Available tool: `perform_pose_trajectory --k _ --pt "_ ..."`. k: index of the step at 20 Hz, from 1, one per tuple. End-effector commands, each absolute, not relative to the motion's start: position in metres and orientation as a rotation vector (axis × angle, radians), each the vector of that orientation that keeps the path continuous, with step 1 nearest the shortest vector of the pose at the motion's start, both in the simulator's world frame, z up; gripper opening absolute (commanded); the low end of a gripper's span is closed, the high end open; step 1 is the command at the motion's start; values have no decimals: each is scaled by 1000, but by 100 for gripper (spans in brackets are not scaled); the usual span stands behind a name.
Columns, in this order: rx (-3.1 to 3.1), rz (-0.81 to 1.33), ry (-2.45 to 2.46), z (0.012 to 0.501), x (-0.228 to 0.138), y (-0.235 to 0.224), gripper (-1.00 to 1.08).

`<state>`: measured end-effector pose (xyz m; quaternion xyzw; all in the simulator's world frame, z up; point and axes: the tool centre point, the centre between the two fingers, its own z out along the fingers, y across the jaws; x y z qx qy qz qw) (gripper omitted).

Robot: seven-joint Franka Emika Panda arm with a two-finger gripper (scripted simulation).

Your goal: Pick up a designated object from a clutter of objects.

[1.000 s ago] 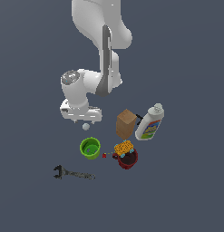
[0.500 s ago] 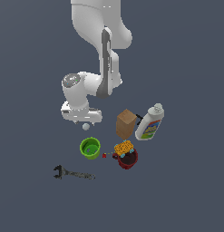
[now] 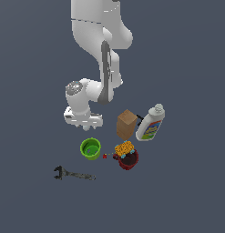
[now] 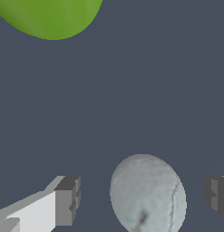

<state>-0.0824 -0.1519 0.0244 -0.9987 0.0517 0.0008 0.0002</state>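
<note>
Pale ball (image 4: 147, 194) lies on the dark worktop (image 4: 131, 90) between the two fingertips (image 4: 68, 201) of the claw (image 4: 143, 197), touching neither; the claw stands open around it; the green cup (image 4: 50, 16) sits near, at about 11 o'clock from the ball in the wrist view; in the exterior view the claw (image 3: 84, 122) hangs low at 12 o'clock from the green cup (image 3: 90, 148), partly hiding the ball.
</note>
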Motion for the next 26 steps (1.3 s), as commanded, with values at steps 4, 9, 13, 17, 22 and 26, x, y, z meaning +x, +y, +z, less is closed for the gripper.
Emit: perform_pose_trajectory --k 4,9,13,17,22,26 --pt "-3137 1 162 21 -82 -152 -100" --pt "-3137 1 162 21 -82 -152 -100" --pt "-3137 -1 164 21 -82 -152 -100" --pt "-3137 -1 164 24 -82 -150 -100" --pt "-3137 -1 164 37 -82 -138 -100" --pt "-3137 -1 164 54 -83 -122 -100"
